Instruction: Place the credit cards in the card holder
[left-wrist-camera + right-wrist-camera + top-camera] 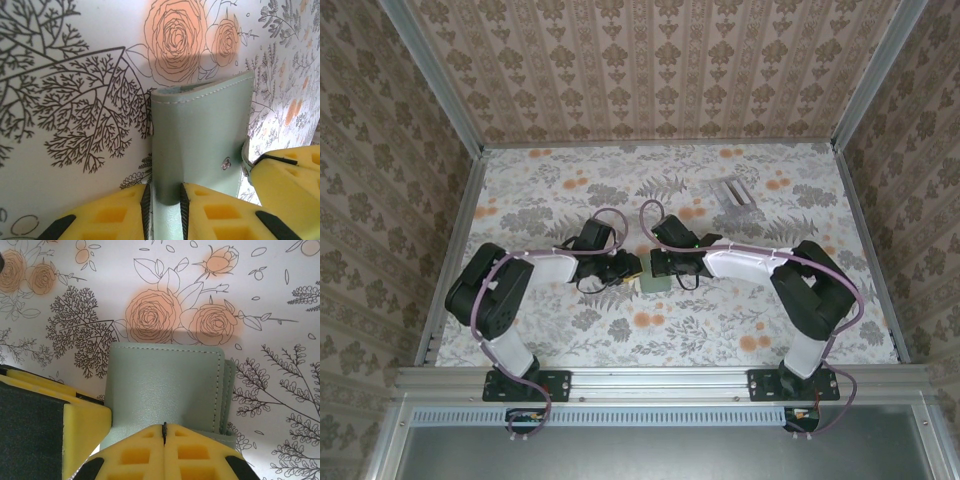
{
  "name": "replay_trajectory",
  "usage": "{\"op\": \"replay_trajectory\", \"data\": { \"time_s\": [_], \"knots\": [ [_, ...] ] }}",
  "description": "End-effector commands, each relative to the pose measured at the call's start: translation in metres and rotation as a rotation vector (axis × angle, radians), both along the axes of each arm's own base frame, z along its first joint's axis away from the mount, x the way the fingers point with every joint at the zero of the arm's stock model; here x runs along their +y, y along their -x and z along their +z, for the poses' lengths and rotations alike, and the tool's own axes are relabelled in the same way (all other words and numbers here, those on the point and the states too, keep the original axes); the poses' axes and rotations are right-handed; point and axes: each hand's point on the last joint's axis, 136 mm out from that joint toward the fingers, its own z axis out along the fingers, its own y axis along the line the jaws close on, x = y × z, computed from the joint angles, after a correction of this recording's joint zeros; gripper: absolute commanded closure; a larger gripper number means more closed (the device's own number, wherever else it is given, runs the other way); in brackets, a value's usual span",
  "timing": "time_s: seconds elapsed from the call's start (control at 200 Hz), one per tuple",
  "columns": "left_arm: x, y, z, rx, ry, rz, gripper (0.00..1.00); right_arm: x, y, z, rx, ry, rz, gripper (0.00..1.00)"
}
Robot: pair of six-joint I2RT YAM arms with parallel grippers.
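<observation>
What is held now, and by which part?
The card holder: the left gripper clamps one edge, and the shut right gripper pinches another edge.

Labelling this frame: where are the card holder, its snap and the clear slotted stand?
card holder [165, 390]: right wrist view, middle of green cover.
snap [226, 162]: left wrist view, metal stud's centre.
clear slotted stand [733, 192]: top external view, its middle.

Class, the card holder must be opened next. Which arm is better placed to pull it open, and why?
Right, probably. The right gripper is shut at the edge of the card holder beside the snap, where it would likely open. The left gripper clamps another edge and can steady it.
</observation>
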Motion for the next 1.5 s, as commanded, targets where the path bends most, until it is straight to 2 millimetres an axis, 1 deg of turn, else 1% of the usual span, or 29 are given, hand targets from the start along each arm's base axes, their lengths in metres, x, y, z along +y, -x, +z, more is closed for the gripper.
{"op": "replay_trajectory", "data": {
  "time_s": [0.0,0.34,0.495,0.75,0.925,1.025,1.095,1.225,1.27,1.41,1.495],
  "knots": [
    [0.003,0.004,-0.009,0.038,0.003,0.012,0.76,0.001,0.004,-0.011,0.033,-0.015,-0.008,1.0],
    [0.001,0.003,-0.013,0.051,0.01,0.017,0.78,0.003,0.005,-0.018,0.051,-0.025,-0.005,1.0],
    [0.001,0.003,-0.013,0.051,0.009,0.023,0.78,0.001,0.008,-0.024,0.059,-0.017,-0.005,1.0],
    [0.002,0.003,-0.013,0.052,0.007,0.032,0.79,0.002,0.011,-0.027,0.058,-0.065,-0.021,1.0],
    [0.003,0.003,-0.015,0.055,0.005,0.037,0.79,-0.005,0.014,-0.033,0.043,-0.061,-0.037,1.0],
    [0.004,0.004,-0.016,0.059,0.006,0.043,0.79,-0.011,0.02,-0.038,0.033,-0.055,-0.029,1.0],
    [0.004,0.005,-0.016,0.06,0.008,0.046,0.79,-0.012,0.026,-0.039,0.017,-0.064,0.017,1.0],
    [0.006,0.004,-0.018,0.062,0.005,0.055,0.8,-0.018,0.036,-0.05,-0.024,-0.06,0.076,1.0],
    [0.006,0.004,-0.019,0.064,0.005,0.057,0.8,-0.02,0.039,-0.059,-0.028,-0.055,0.097,1.0],
    [0.006,0.005,-0.021,0.067,0.008,0.061,0.79,-0.015,0.052,-0.083,-0.047,-0.078,0.19,1.0],
    [0.007,0.006,-0.022,0.07,0.01,0.065,0.8,-0.02,0.054,-0.087,-0.08,-0.06,0.218,1.0]
  ]
}}
